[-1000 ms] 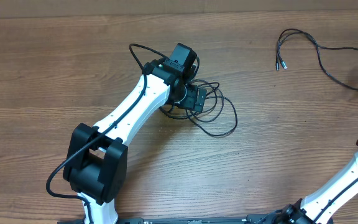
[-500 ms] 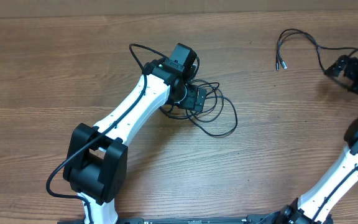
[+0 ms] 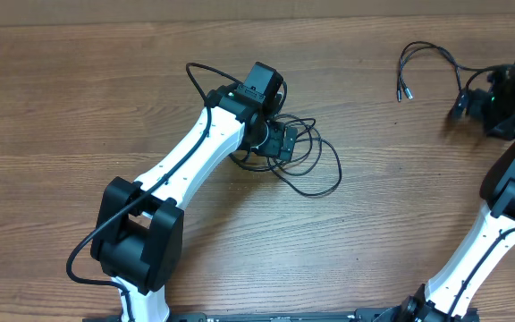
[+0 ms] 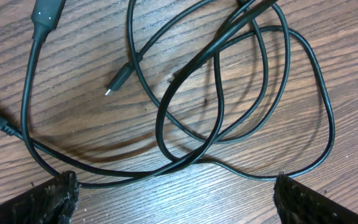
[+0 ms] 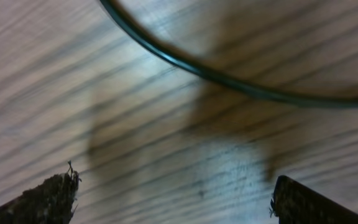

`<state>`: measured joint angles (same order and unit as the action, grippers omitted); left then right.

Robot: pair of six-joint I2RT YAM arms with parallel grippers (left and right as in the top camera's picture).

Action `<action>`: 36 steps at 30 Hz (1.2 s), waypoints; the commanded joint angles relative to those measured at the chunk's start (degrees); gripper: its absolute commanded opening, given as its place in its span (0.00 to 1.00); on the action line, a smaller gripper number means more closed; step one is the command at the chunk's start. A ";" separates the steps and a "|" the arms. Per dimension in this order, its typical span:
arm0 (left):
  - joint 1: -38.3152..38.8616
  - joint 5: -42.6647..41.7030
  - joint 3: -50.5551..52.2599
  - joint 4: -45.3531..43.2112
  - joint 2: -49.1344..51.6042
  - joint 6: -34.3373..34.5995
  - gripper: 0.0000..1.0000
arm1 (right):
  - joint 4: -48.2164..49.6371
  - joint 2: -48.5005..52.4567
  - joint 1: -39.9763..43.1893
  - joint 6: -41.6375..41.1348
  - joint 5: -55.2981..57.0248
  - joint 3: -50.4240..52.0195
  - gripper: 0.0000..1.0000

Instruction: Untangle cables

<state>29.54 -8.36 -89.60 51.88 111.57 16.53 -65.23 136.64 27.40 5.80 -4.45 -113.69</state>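
A tangle of thin black cables (image 3: pixel 311 156) lies in loops at the table's middle; it fills the left wrist view (image 4: pixel 229 93), with a loose plug end (image 4: pixel 118 79). My left gripper (image 3: pixel 286 141) hangs open over the tangle, fingertips (image 4: pixel 176 196) apart with cables on the table between them. A second black cable (image 3: pixel 436 55) lies at the far right with two small plugs at its free end. My right gripper (image 3: pixel 474 105) is open over that cable; a blurred stretch of it (image 5: pixel 229 84) passes above the fingertips (image 5: pixel 173 199).
The wooden table (image 3: pixel 79 107) stretches to the left and front of the tangle. The left arm (image 3: pixel 186 170) crosses the table from the front left. The right arm (image 3: pixel 499 224) rises along the right edge.
The right arm has swung in from the right edge and its gripper has moved left over the second cable. The left arm and the tangle have not moved.
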 commanded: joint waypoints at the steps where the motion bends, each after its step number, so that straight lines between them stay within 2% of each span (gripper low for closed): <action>1: -0.11 -0.46 -0.11 -0.07 0.11 0.61 1.00 | 2.25 0.00 0.48 -1.51 0.98 3.41 1.00; 14: -0.11 -0.46 -0.11 -0.07 0.11 0.61 1.00 | 15.58 0.00 0.46 -1.49 3.08 11.37 1.00; 27: -0.11 -0.46 -0.11 -0.07 0.11 0.61 1.00 | 41.51 0.22 0.63 -1.27 4.87 24.50 1.00; 36: -0.11 -0.48 -0.11 -0.07 0.11 0.61 1.00 | 52.74 5.38 0.85 -1.31 4.35 24.87 1.00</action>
<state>29.54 -8.38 -89.60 51.86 111.57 16.53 -11.35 133.99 27.83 4.75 0.38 -92.25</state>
